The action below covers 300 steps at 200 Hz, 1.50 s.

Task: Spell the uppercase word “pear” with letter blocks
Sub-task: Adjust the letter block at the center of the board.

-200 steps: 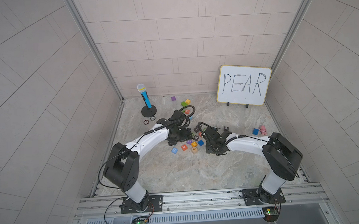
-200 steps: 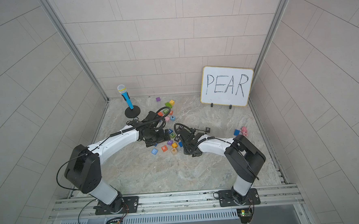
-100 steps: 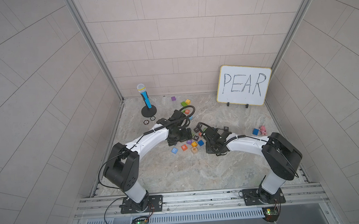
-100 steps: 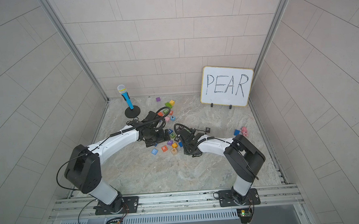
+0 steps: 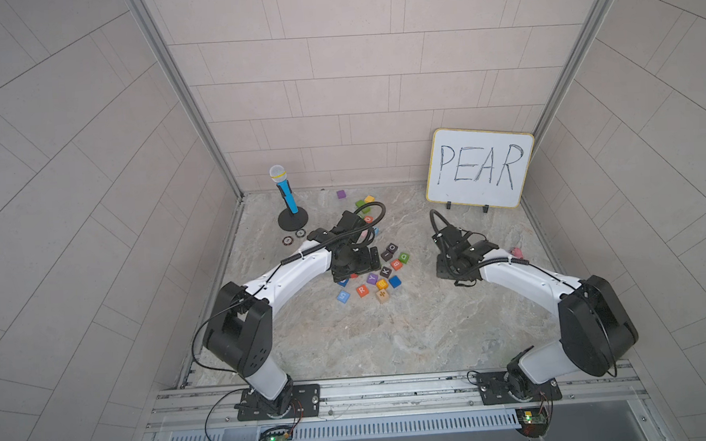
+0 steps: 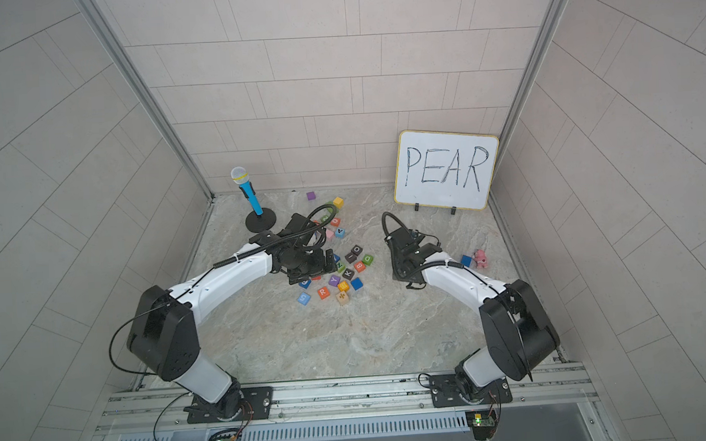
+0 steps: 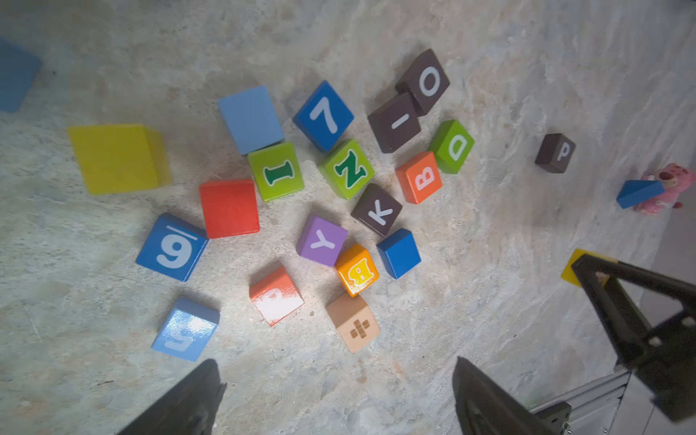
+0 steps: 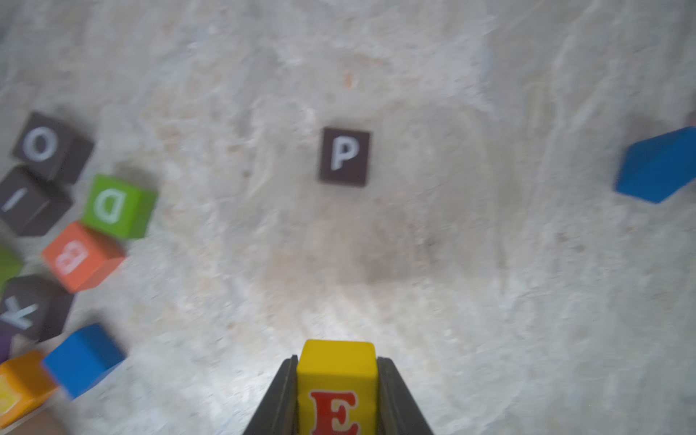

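A whiteboard (image 5: pixel 480 169) hand-lettered "PEAR" stands well apart from the black P block (image 8: pixel 344 157), which lies alone on the marbled table (image 5: pixel 391 344) with its white "P" facing up. Near the P block but not touching it, the right gripper (image 8: pixel 337 363) has its fingers clamped on the yellow E block (image 8: pixel 337 399). The red serif "E" is readable, though the frame edge cuts off its foot.

Well apart from the P block sits a heap of cubes (image 7: pixel 346 168) reading O, K, D, N, Y, I, 7, 6, a dash and two B's. The orange-red R block (image 5: pixel 362 290) lies on the heap's far side from the P block. Glare washes out its letter in the left wrist view.

The light-blue A block (image 6: pixel 341 233) lies beyond the heap, crowded by the left arm (image 6: pixel 229 273). The left gripper (image 7: pixel 336 365) hovers over the heap, fingers spread wide and empty. In both top views the right arm (image 5: pixel 511 273) hides the P block and the E block.
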Each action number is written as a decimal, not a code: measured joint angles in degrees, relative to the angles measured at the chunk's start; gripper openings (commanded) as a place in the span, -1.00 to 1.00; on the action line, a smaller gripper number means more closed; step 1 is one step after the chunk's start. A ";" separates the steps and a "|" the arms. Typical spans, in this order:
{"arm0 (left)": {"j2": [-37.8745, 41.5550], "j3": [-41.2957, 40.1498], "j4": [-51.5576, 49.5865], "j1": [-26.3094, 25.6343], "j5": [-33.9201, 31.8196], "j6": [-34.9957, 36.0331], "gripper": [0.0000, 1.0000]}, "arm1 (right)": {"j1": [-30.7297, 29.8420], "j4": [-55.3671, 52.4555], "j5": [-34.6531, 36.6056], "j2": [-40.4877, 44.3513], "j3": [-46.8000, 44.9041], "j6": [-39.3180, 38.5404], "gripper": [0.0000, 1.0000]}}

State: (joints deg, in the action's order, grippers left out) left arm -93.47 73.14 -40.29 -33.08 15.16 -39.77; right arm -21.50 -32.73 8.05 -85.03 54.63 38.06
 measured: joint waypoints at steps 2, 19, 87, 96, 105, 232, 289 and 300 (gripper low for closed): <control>-0.02 0.09 0.00 -0.07 0.02 0.00 1.00 | 0.83 -0.02 0.04 -0.20 0.00 -0.50 -0.57; -0.42 1.60 -0.11 -0.66 0.33 0.37 1.00 | 6.21 -0.09 -0.07 -2.34 0.09 -3.69 -0.59; -4.17 4.85 -0.61 -1.81 1.77 1.60 1.00 | 12.04 1.20 -1.97 -16.98 8.83 -12.85 -0.69; -4.26 4.85 -0.72 -1.81 1.77 1.81 1.00 | 12.07 1.75 -2.49 -17.57 9.68 -13.60 -0.70; -4.28 4.87 -0.76 -1.81 1.79 1.92 1.00 | 12.07 2.10 -2.91 -18.12 10.43 -14.14 -0.70; -5.14 5.35 -0.63 -2.16 3.32 1.86 1.00 | 12.09 4.72 -7.39 -22.34 15.06 -17.90 -0.70; -5.38 5.35 -0.57 -2.73 3.56 1.81 1.00 | 12.09 6.54 -9.05 -22.97 15.43 -18.38 -0.69; -5.38 5.35 -0.55 -2.75 3.56 1.79 1.00 | 12.20 6.58 -9.09 -22.97 15.43 -18.60 -0.69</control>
State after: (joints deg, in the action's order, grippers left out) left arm -98.85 78.50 -40.84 -35.83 18.72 -37.98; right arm -9.30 -26.15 -1.04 -108.01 70.06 19.46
